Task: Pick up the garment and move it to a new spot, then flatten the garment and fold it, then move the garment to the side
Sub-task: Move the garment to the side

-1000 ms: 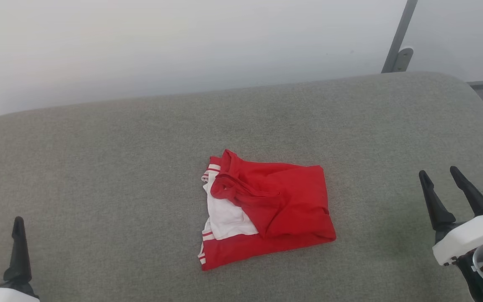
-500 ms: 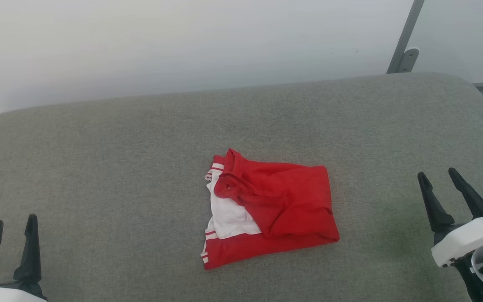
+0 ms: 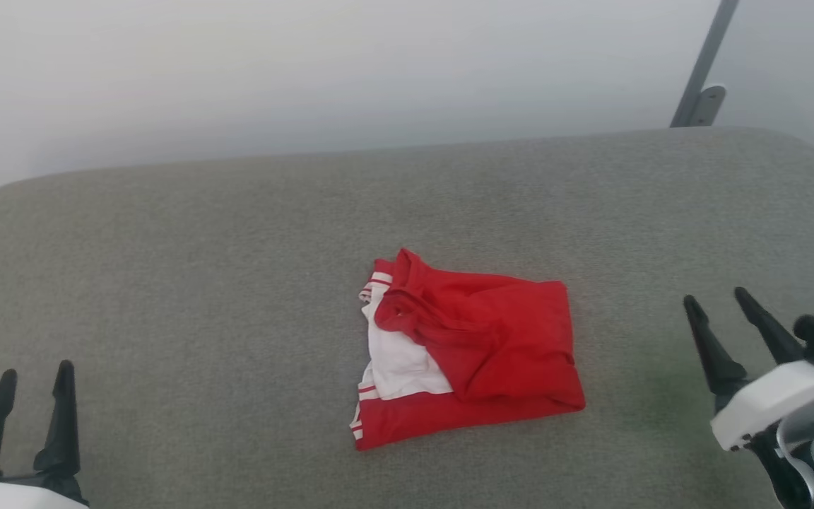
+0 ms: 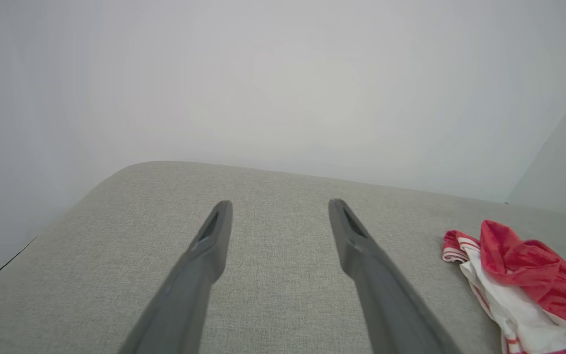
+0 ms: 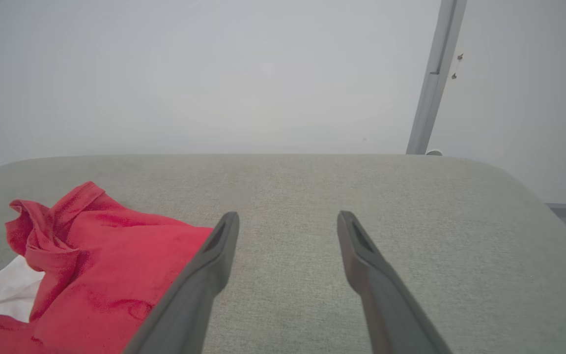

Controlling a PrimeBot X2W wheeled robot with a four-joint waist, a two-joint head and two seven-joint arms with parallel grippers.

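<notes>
The garment [image 3: 478, 346] lies in a folded red bundle with a white sleeve and striped trim showing, near the middle of the grey padded surface [image 3: 202, 247]. Its lettering is hidden. My left gripper [image 3: 34, 375] stands open at the lower left, well clear of the cloth. My right gripper [image 3: 718, 300] stands open at the lower right, also apart from it. In the left wrist view the garment [image 4: 519, 275] sits to the right of my open gripper [image 4: 279, 209]. In the right wrist view the garment [image 5: 91, 265] lies left of the open gripper [image 5: 288, 219].
A pale wall [image 3: 308, 71] rises behind the padded surface. A grey metal post [image 3: 704, 71] with a bracket stands at the back right. The surface's rounded corners curve off at the far left and far right.
The head view has shifted, so the whole scene sits further right. Against the garment, my left gripper has crept up and right, and my right gripper has edged slightly left. The garment lies as before.
</notes>
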